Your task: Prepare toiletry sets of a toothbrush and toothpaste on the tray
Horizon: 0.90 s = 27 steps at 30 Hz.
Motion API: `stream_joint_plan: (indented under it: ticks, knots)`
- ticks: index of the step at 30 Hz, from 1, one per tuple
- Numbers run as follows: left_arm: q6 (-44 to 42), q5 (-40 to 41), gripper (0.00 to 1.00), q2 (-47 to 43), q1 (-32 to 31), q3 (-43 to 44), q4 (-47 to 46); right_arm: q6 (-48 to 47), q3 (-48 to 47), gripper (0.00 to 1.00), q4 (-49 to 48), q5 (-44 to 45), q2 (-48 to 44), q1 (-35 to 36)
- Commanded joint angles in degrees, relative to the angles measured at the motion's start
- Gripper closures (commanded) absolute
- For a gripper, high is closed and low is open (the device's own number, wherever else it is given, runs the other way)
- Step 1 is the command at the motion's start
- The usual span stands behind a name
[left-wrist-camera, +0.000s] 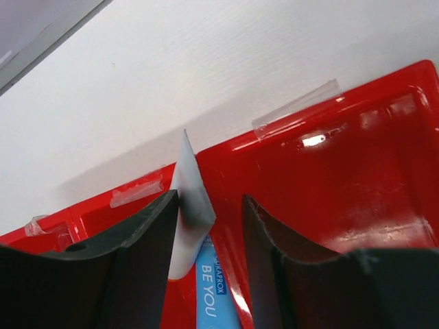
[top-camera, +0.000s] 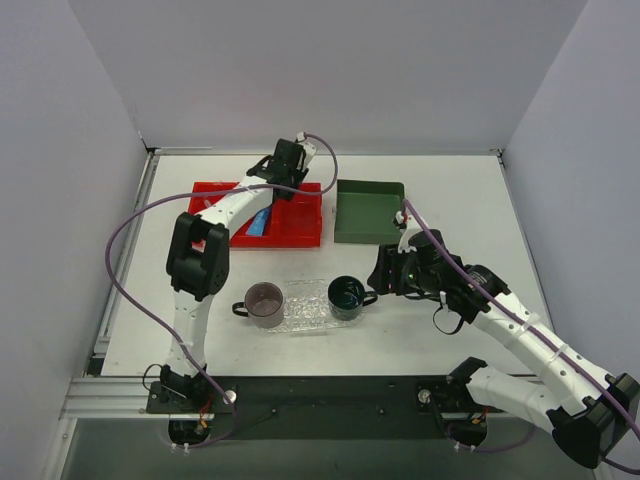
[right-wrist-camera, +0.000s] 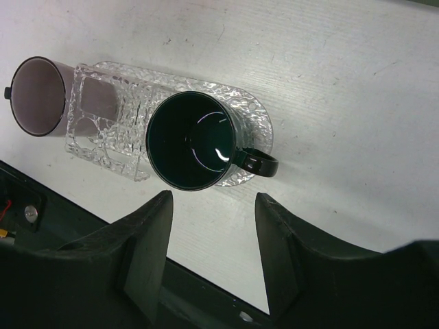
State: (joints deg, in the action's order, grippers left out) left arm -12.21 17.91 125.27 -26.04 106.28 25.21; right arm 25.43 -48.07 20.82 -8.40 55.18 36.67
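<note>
— How far along are the sets?

— Barely begun, I judge. The tray (right-wrist-camera: 113,140) sits at the near middle of the desk (right-wrist-camera: 343,82) and holds no brush or paste. A dark green cup (right-wrist-camera: 192,140) stands on its right end and a purple cup (right-wrist-camera: 38,92) at its left end, and both look empty.

— Where is the toothpaste?

— In the red bin (left-wrist-camera: 343,171) at the far left. My left end effector (left-wrist-camera: 209,199) is down over it, jaws apart. A pale flat end (left-wrist-camera: 191,199) stands between the fingers and touches one of them, with a gap to the other. The light-blue toothpaste (left-wrist-camera: 214,301) lies just below it, and I cannot tell whether the two are one piece.

— And the toothbrush?

— I cannot pick it out, because my own arm covers much of the bin.

— Your other arm?

— My right end effector (right-wrist-camera: 214,197) hangs open and empty just right of the green cup.

— Anything in the way?

— The piece lies close against a bin wall, which may crowd one finger. The green bin (top-camera: 368,212) sits just right of the red one, clear of my reach, and the cups take up both ends of the tray
</note>
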Motion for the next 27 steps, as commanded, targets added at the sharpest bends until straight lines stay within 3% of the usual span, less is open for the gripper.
stream_joint_plan:
  ticks: [1, 13, 22, 27]
  knots:
    - [-0.8, 4.2, 0.53, 1.5, -0.1, 3.4, -3.0, 0.3, -0.3, 0.54, 0.2, -0.1, -0.9, -0.5]
    - [-1.6, 9.9, 1.0, -1.3, -1.8, 1.7, -5.9, 1.6, -2.6, 0.56, 2.3, 0.1, -0.3, -0.1]
    - [-1.4, 10.6, 1.0, -6.4, -2.6, -1.2, -7.6, 2.3, -0.3, 0.56, 4.8, 2.6, -3.9, 0.2]
    - [-1.5, 15.1, 1.0, -12.3, -3.4, -5.2, -9.7, 1.8, -0.4, 0.56, 5.0, 2.5, -5.2, 0.2]
